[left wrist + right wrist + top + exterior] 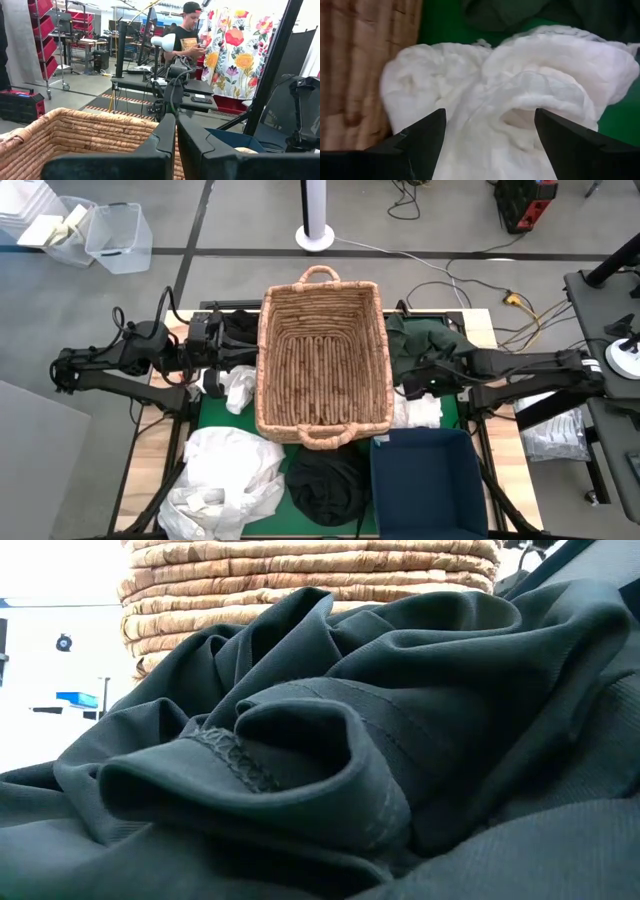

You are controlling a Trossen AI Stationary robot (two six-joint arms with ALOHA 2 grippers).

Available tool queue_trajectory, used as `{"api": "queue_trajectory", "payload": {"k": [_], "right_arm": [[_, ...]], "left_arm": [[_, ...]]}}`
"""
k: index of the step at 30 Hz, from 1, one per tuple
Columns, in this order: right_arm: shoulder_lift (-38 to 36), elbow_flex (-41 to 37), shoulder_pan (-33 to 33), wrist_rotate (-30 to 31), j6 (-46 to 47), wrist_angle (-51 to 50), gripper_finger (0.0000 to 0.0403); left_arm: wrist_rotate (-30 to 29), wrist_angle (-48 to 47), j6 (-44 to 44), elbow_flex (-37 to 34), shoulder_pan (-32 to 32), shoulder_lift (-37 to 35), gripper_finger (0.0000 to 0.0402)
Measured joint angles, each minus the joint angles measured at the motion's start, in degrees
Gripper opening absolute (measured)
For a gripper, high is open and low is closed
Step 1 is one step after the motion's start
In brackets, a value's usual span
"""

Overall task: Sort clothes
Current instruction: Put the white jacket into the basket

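A workshop floor with cables and racks is seen round the table (pixel 150 465), whose middle is covered by a green mat (pixel 212 412); a person stands in the room beyond. At the centre stands the basket (pixel 322 365), empty so far as can be seen; one blue bin (pixel 428 480) sits at its near right corner.

Six heaps of clothes are counted: a big white pile (pixel 222 480) at near left; a black heap (pixel 326 485) beside the bin; a dark green garment (pixel 420 342) right of the basket; a white garment (pixel 420 410) against the basket's right side; a small white piece (pixel 240 387) at its left side; another black heap at the back left.

The right gripper (pixel 490 132) is moving with jaws closing directly over the white garment (pixel 520 100), which lies between the fingers and runs away from the basket wall; this arm is judged nearer for the grasp. The left gripper (pixel 176 145) is closed on nothing, by the basket's left rim.
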Motion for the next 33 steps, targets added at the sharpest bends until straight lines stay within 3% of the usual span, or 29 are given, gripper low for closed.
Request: {"api": "queue_trajectory", "payload": {"k": [6, 11, 24, 33], "right_arm": [[5.0, 0.0, 0.0, 0.0, 2.2, 0.2, 0.0272], [7.2, 0.0, 0.0, 0.0, 2.2, 0.1, 0.0231], [7.5, -0.8, 0.0, 2.0, -0.8, -0.1, 0.0021], [5.3, 0.5, 0.0, 1.7, -0.8, -0.8, 0.0013]], "left_arm": [[0.0, 0.0, 0.1, 0.0, 0.0, 0.0, 0.0], [0.0, 0.0, 0.0, 0.0, 0.0, 0.0, 0.0], [0.0, 0.0, 0.0, 0.0, 0.0, 0.0, 0.0], [0.0, 0.0, 0.5, 0.0, 0.0, 0.0, 0.0]]}}
